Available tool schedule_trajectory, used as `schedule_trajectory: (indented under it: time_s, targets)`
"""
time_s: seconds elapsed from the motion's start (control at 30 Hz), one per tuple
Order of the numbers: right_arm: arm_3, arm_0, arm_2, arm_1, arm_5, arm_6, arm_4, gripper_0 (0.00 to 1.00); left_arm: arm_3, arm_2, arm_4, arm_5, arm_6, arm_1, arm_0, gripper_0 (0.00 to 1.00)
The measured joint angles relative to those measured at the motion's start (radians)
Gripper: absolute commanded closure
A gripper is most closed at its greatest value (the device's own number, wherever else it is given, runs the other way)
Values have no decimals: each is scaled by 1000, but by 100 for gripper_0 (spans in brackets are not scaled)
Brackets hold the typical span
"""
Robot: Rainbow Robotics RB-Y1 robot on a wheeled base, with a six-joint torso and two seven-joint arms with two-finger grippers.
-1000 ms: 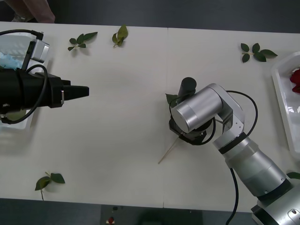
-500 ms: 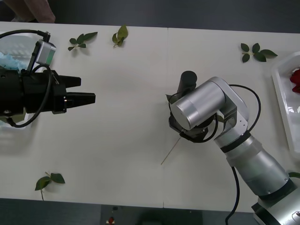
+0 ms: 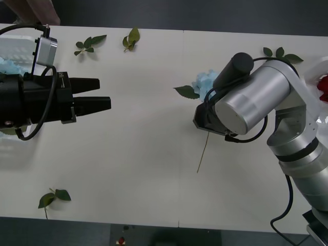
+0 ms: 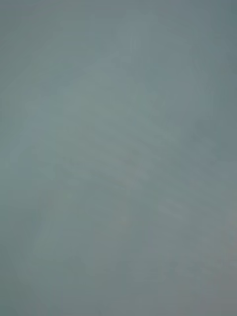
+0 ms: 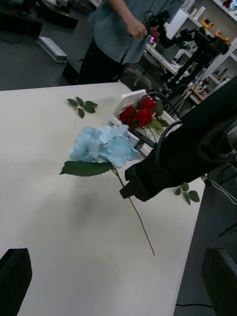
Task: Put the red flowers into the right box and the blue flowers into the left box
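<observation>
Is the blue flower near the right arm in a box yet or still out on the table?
Out. The blue flower lies on the bare table, with the right box beyond it.

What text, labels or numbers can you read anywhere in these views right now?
None can be read. The left gripper, the blue flower, the right box with red flowers and the table show no print.

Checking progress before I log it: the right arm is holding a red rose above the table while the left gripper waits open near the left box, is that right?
Not quite. The flower at the right gripper is a blue flower, not a red rose, as the left wrist view shows. The left gripper is open near the left box.
</observation>
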Motion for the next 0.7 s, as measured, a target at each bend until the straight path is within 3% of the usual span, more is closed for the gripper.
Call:
schedule_trajectory:
  time_s: [0.27, 0.47, 0.7]
  targets:
    - [-117, 10, -166, -43, 16, 299, -161, 100, -58, 0, 66, 0, -48, 0, 0, 0]
    - [-187, 64, -351, -44, 16, 672, -310, 100, -62, 0, 66, 0, -48, 0, 0, 0]
    - [-215, 97, -517, -23, 15, 807, -489, 100, -62, 0, 66, 0, -48, 0, 0, 0]
